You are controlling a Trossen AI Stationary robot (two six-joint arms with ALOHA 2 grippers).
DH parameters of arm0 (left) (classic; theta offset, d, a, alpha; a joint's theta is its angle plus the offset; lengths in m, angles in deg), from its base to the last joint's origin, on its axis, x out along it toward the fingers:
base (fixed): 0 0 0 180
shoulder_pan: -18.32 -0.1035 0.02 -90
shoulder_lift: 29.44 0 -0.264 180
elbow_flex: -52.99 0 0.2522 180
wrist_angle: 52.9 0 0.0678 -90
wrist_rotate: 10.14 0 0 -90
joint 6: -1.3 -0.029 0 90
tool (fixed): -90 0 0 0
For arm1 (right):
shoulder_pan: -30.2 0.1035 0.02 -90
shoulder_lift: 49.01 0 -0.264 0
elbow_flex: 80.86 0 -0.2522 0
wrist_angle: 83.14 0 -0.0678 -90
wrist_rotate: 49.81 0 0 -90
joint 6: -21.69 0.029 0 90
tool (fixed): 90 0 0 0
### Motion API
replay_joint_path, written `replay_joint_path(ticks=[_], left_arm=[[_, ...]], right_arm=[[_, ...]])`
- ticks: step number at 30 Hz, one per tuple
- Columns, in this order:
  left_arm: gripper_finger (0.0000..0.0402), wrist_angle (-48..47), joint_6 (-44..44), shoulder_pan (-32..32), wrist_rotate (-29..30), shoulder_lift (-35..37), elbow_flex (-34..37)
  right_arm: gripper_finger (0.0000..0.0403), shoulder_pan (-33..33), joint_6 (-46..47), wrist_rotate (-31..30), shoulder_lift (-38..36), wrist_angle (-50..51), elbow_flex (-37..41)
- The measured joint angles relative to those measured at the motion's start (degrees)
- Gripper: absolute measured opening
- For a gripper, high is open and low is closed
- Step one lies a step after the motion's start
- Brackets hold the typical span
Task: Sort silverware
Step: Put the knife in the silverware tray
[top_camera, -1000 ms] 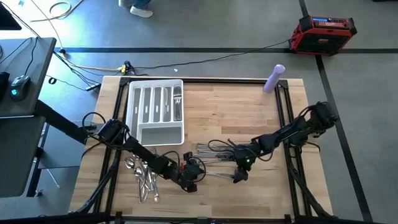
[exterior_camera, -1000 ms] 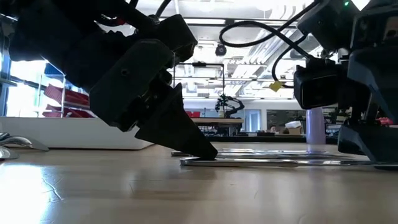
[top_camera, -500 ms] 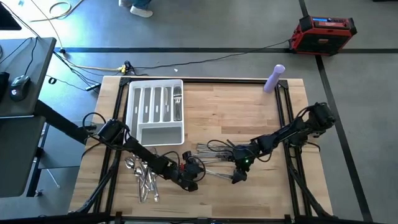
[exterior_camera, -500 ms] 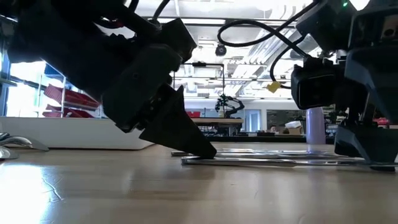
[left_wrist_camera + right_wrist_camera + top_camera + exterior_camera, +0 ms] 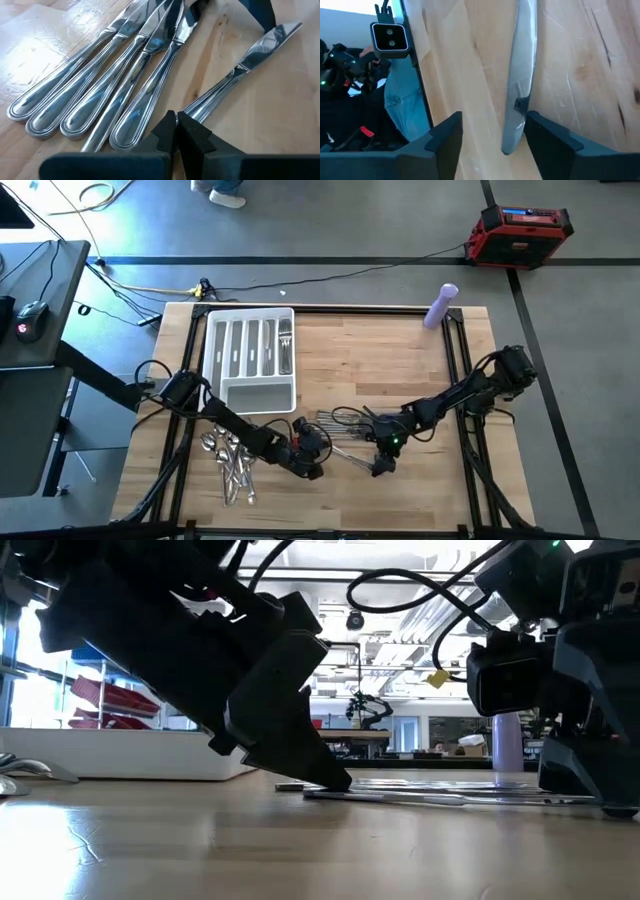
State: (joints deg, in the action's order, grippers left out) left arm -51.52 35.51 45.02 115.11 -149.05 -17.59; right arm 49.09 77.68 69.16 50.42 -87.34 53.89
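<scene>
One knife [image 5: 235, 75] lies slantwise on the wood, apart from a row of several knives [image 5: 125, 85] that lie side by side near the table's near edge [image 5: 345, 428]. My left gripper [image 5: 176, 131] is shut, with its tips at the lone knife's handle end. My right gripper [image 5: 495, 137] is open and low over the table. Its fingers stand on either side of that knife's blade [image 5: 520, 85] without touching it. Spoons [image 5: 230, 465] lie in a heap to the left. The white tray [image 5: 250, 360] holds forks [image 5: 285, 345] in its right slot. My left gripper has its shut fingertips [image 5: 186, 125] down on the lone knife's handle end [image 5: 200, 102], slanting down from the table's left. The low view shows the tips [image 5: 335, 780] meeting the knife's end [image 5: 320, 793], and the knife lies flat on the table.
A purple bottle [image 5: 440, 305] stands at the table's far right corner. A red case [image 5: 520, 230] sits on the floor beyond the table. Bare wood lies in the table's middle, between the tray and the right edge.
My left gripper has moved a little toward the right and the far edge, staying shut and low. The lone knife's handle end has slid to the right along the table with it. My right gripper has sunk a little and partly closed.
</scene>
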Motion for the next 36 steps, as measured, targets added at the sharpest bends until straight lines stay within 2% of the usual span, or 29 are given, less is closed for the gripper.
replay_joint_path(ticks=[7, 18, 22, 33, 36], left_arm=[[0.0000, -0.07, 2.33, 0.00, 0.45, 0.00, 0.00], [0.0000, -1.17, 9.13, 2.00, 2.18, -0.03, 0.00], [0.0000, -2.75, 11.28, 2.63, 2.09, 0.01, -0.05], [0.0000, -8.01, 27.96, 6.88, 0.64, 0.43, -0.28], [0.0000, -8.07, 30.25, 7.34, 0.79, 0.44, -0.28]], right_arm=[[0.0158, 0.00, 1.10, -1.34, 0.00, -0.71, 0.13], [0.0156, -0.04, 0.67, -3.10, 0.00, -1.97, 0.22], [0.0156, -0.13, -0.13, -0.50, 0.00, -1.93, 0.22], [0.0156, 0.92, 0.40, 0.16, 0.02, -1.42, 0.22], [0.0156, 0.91, 1.10, -0.48, 0.02, -1.34, 0.09]])
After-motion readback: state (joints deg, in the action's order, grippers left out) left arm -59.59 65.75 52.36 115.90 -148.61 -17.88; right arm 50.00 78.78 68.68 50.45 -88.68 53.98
